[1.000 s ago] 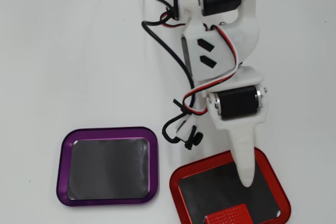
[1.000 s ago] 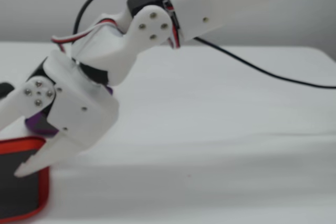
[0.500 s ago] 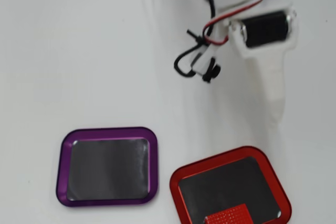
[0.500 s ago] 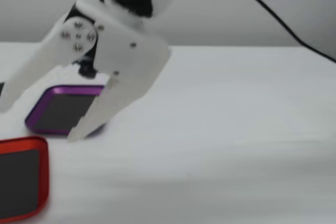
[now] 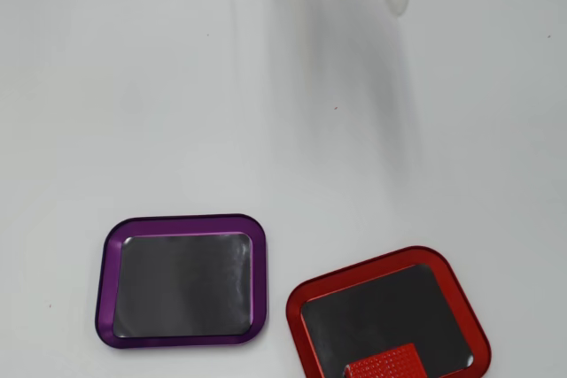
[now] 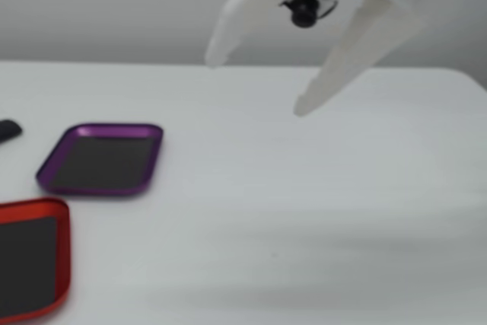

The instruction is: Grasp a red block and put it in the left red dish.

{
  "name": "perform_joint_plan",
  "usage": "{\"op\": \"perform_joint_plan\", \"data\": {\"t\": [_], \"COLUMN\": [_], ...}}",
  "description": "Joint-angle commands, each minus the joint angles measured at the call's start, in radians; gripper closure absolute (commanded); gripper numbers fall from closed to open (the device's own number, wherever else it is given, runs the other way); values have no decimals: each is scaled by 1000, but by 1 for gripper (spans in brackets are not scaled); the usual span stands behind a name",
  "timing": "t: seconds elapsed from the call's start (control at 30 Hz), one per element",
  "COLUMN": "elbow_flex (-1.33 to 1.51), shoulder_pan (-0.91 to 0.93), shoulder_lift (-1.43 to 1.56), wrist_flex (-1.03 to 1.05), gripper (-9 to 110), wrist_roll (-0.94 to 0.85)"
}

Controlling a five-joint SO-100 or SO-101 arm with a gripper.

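hand (image 6: 255,85) spread wide, empty | red block (image 5: 386,364) apparently inside red dish (image 5: 301,307) | no legible writing

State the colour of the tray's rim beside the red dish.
Purple rim, clearest in the overhead view.

A white tool (image 6: 255,85) hangs above a white counter (image 6: 304,211) in the fixed view, its 2 fingers (image 6: 346,55) spread wide with nothing between them, both tips clear of the surface. At left, a purple-rimmed tray (image 6: 101,158) with a dark flat inside lies on the counter. Just in front of it, cut off by the picture's left and bottom edges, sits the left red dish (image 6: 62,260), its dark inside bare in the part shown. A small dark object (image 6: 9,130), too cropped to identify, rests at the far left edge.
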Motion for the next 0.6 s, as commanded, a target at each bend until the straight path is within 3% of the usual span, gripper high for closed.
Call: {"op": "perform_joint_plan", "data": {"t": [0.0, 0.27, 0.57], "elbow_flex": [175, 709, 1043], "shoulder_pan": [2, 127, 150], "shoulder_lift": [236, 804, 1296], "wrist_flex": [-57, -261, -204], "gripper": [78, 78, 78], "wrist_roll": [-9, -8, -2]}}
